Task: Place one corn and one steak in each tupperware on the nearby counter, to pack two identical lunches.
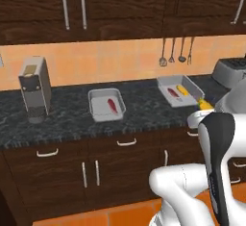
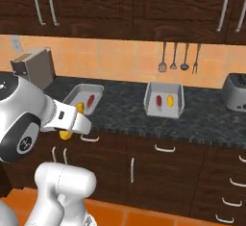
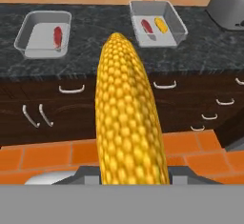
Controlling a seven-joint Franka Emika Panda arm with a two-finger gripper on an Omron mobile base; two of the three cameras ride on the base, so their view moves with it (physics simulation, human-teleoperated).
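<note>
Jaws (image 3: 133, 173) partly parted and pinching a yellow cob of corn (image 3: 127, 123) by its lower end, cob reaching toward 12 o'clock up the hand view. In the right base view, gripper (image 2: 72, 121) out in front of the cabinet fronts, at the table's front edge, with yellow cob ends poking out above and below the hand. In the left base view, same cob (image 1: 205, 105) peeking out at the arm's upper edge, toward 3 o'clock.

On the black marbled table (image 1: 67, 119), two grey tupperware trays well apart. Left tupperware (image 1: 106, 105) holding one red steak strip (image 1: 112, 106) alone. Right tupperware (image 1: 178, 90) holding a second steak strip (image 1: 173, 93) and a second cob (image 1: 182, 91) lying side by side, just beside each other, steak toward 9 o'clock of the cob.

Coffee machine (image 1: 34, 89) at the table's 9 o'clock end, toaster (image 1: 231, 71) at the 3 o'clock end, utensils (image 1: 176, 52) hanging on the orange tiled wall above the right tray
</note>
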